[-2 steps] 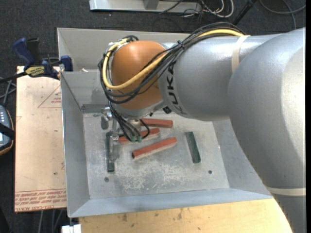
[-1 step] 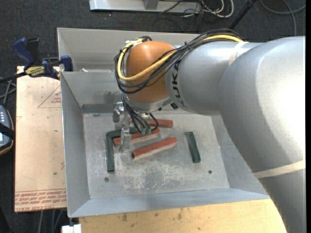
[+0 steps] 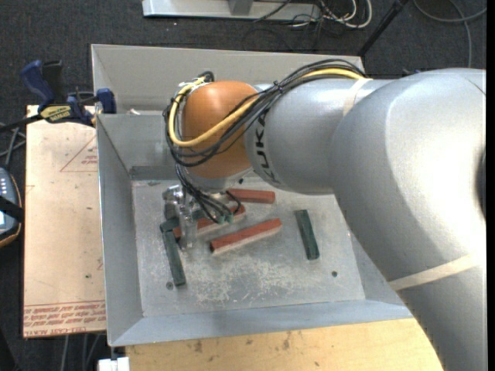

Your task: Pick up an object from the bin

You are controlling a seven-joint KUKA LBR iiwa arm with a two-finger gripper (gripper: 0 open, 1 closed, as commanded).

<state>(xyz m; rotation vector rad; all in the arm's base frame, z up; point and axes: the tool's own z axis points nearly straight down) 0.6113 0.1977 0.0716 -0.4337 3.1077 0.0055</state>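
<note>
Currently, one bin (image 3: 116,207) holding at least four bars, left green bar (image 3: 175,257), right green bar (image 3: 307,234), upper red bar (image 3: 254,196), lower red bar (image 3: 246,236), gripper (image 3: 184,226) low by left green bar, grip state unreadable.

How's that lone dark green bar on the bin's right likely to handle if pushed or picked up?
The green bar looks straight and square-edged, so probably stiff and apt to slide, not roll. It lies flat on the bin floor, so tipping seems unlikely. Slim, so likely light.
</note>
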